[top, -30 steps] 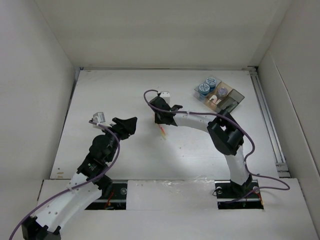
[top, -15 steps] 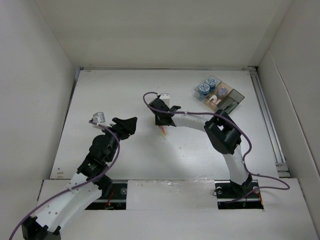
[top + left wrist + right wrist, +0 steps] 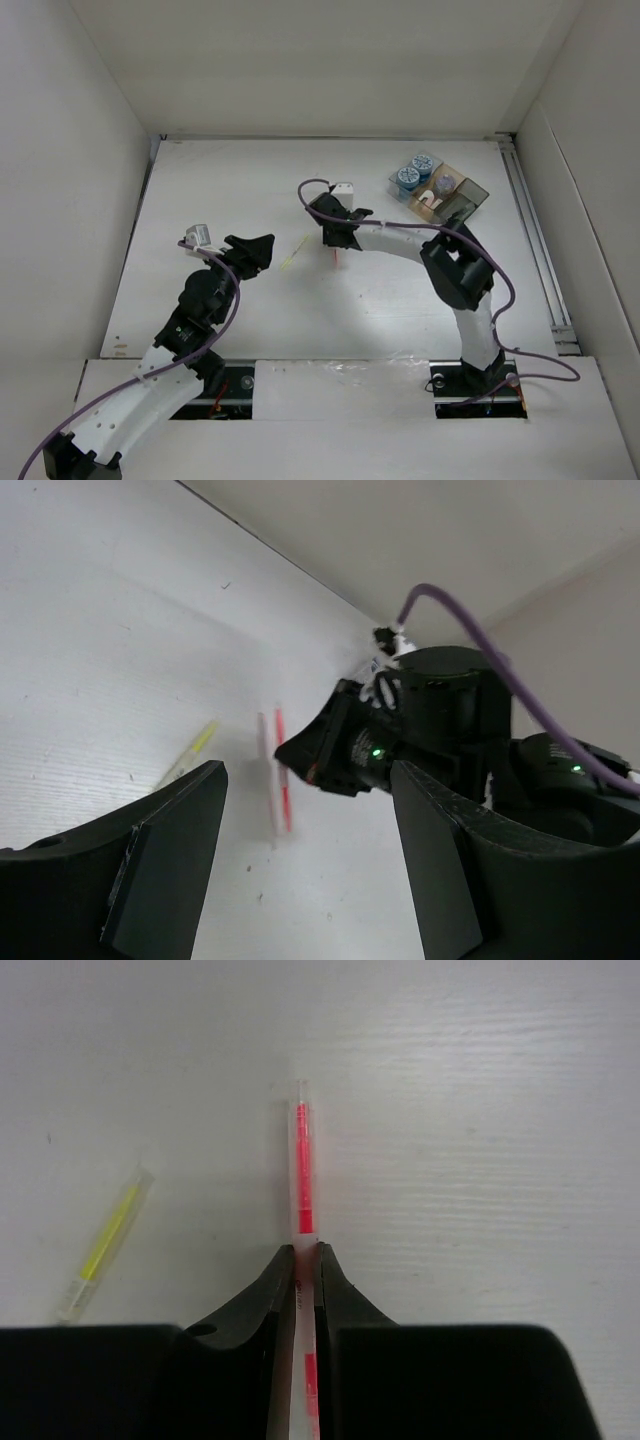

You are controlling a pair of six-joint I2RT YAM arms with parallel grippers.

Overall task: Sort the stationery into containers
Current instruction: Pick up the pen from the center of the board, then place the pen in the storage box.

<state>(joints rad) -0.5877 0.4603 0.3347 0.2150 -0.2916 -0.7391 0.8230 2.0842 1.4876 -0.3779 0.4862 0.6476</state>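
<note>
moved: yellow pen now apart from right claw | right wrist: it pinches red pen | left claw parted, empty

The top view sits high above and behind the arm bases. It looks down and away over the whole desk from far off. The left wrist view is well above the desk, facing right and slightly far, out between the left fingers toward the right arm. The right wrist view looks almost straight down on the desk from very close, past the right fingers. All three share the desk patch holding the red pen and yellow pen.
</note>
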